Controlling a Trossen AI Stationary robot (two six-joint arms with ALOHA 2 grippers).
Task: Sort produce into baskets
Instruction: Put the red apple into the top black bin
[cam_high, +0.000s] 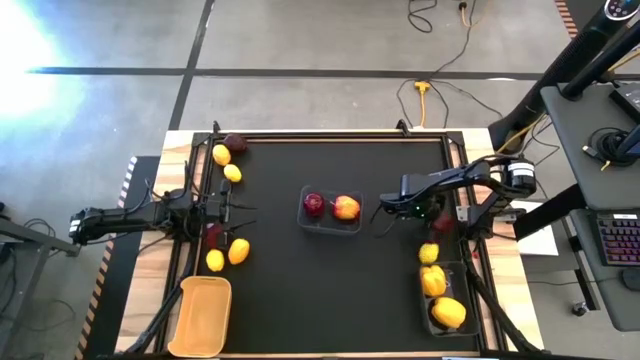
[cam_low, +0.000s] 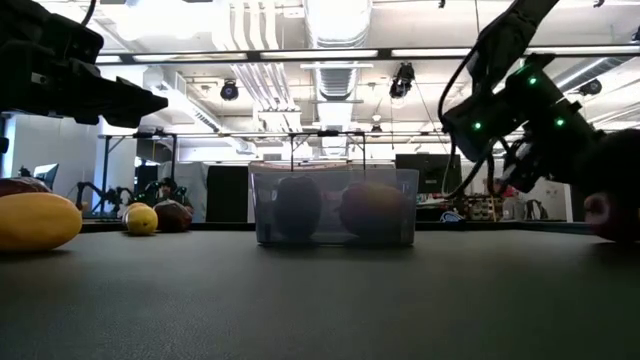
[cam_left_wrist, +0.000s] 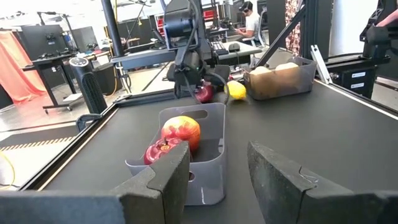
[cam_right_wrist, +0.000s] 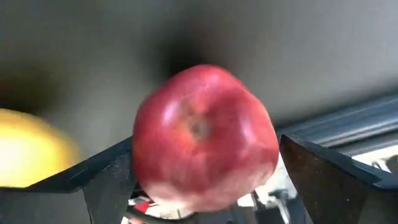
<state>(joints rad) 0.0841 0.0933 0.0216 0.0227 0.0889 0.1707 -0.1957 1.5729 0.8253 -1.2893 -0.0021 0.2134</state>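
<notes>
A clear bin (cam_high: 330, 226) at the table's middle holds a dark-red fruit (cam_high: 314, 204) and a red-yellow apple (cam_high: 346, 207). My right gripper (cam_high: 441, 218) points down at the table's right, shut on a red apple (cam_right_wrist: 202, 134); a lemon (cam_high: 429, 253) lies on the mat beside it. The dark bin (cam_high: 463, 290) at the near right holds yellow peppers (cam_high: 447, 312). My left gripper (cam_left_wrist: 217, 168) is open and empty at the left, level, facing the clear bin (cam_left_wrist: 214, 118). The yellow-orange bin (cam_high: 203, 315) stands near left. My right gripper has the red apple between its two fingers, one finger (cam_right_wrist: 109, 177) on each side of its widest part (cam_right_wrist: 146, 155). The fingers come from above, pointing down. Whether the apple rests on the mat or is lifted clear, I cannot tell.
Two lemons (cam_high: 226, 163) and a dark-red fruit (cam_high: 236, 143) lie at the far left. Another dark-red fruit (cam_high: 213, 232) and two yellow fruits (cam_high: 228, 256) lie just beside my left gripper. Bare mat lies between the clear bin and both arms.
</notes>
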